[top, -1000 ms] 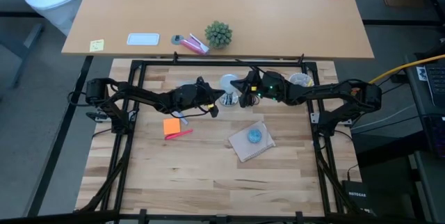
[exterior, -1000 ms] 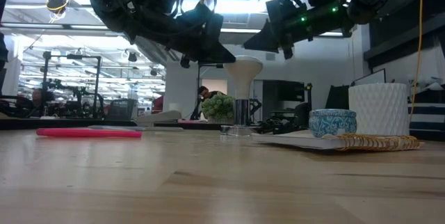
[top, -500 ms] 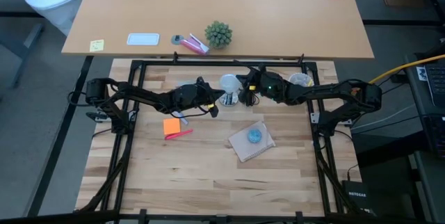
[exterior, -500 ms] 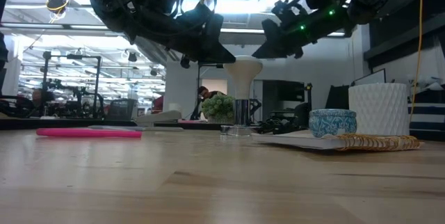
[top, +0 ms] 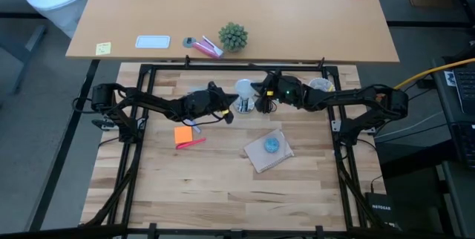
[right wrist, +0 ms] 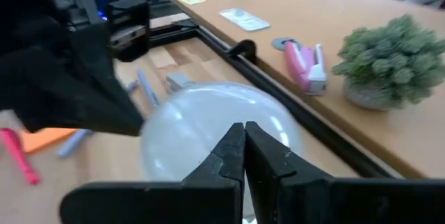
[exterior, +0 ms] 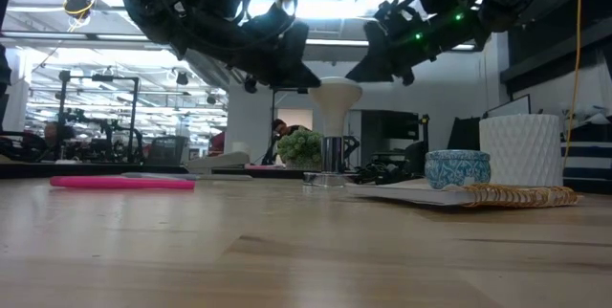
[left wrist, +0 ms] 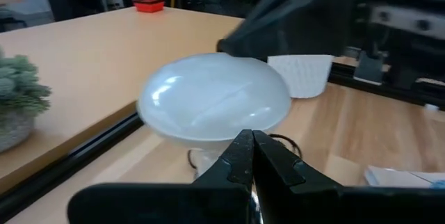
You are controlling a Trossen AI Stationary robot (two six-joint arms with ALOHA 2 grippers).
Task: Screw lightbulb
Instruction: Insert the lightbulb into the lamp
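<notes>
From above, the lightbulb [top: 243, 88] stands upright near the table's far edge, between the left gripper [top: 227, 110] and the right gripper [top: 260, 99]; both are clenched and hold nothing. In the low view, its globe sits just under both tips. It is probably light, smooth and fragile; gentle hold around the globe.

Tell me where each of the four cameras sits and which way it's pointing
High view: overhead, looking straight down; both arms meet at the lightbulb.
Low view: at tabletop height, looking level across; both arms hang above the bulb in its socket.
Left wrist view: on the left arm, facing the bulb past the shut left gripper.
Right wrist view: on the right arm, facing the bulb past the shut right gripper.
All four views share the lightbulb.
</notes>
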